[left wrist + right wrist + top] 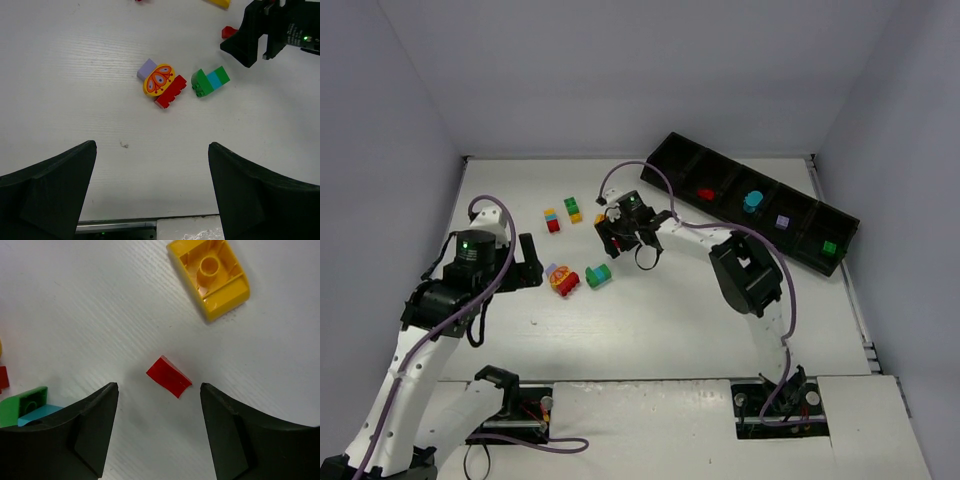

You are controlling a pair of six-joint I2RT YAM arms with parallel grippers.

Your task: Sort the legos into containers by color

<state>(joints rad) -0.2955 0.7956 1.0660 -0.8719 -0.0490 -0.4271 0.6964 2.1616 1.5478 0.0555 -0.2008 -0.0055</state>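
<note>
The right claw (159, 402) is spread wide, a smooth little red brick (169, 376) between its tips, touching neither. The left claw (152, 155) is spread over the grainy white table (75, 75).

Tray (672, 165) far right on the table (650, 330), single bricks (753, 201) in four compartments; loose bricks (565, 280) left of it, mid-table.

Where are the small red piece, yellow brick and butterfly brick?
small red piece (168, 376), right wrist view, its centre
yellow brick (209, 271), right wrist view, hollow underside
butterfly brick (159, 80), left wrist view, printed face
</note>
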